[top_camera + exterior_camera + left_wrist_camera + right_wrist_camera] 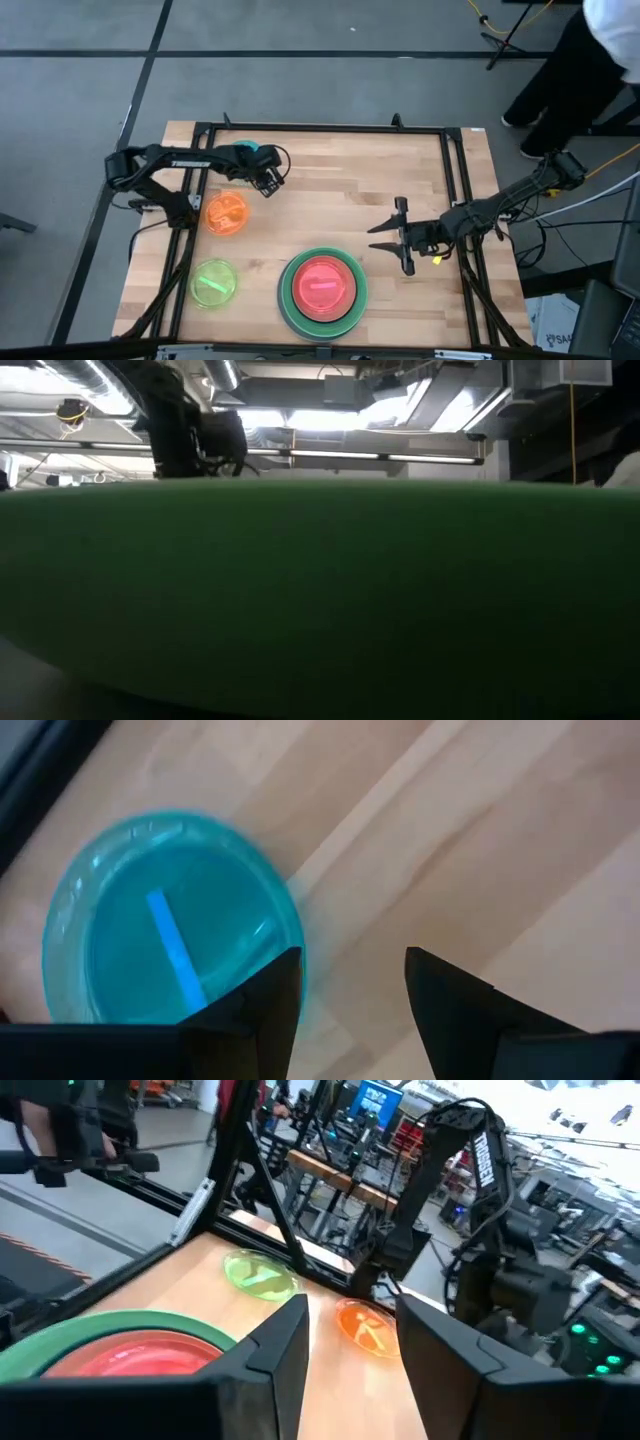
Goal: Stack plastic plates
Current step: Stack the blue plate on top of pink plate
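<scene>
So on the left side of the wooden worktop, the left gripper hangs near the far-left corner, right over a small translucent blue plastic plate that you can barely spot from above since the arm covers most of it. In the left wrist view its fingers are spread a moderate way apart with nothing between them, and the blue plate's rim sits just beside one finger.

Just in front of that, along the left edge, there's a small translucent orange plastic plate, and closer to the near-left corner a small translucent lime plastic plate. The two sit near each other but don't touch.

Moving toward the middle of the near edge there's the stack: a large grey plastic plate at the bottom, a large light green plastic plate on it, and a pink-red round plate on top. There may be more plates sandwiched in there, honestly can't tell from this angle. The low view is pretty much filled by a green plate rim.

Over on the right, the right gripper hovers above bare wood near the right edge, beside the stack but clear of it, fingers partly open and empty.

A person stands on the floor past the far-right corner.
</scene>
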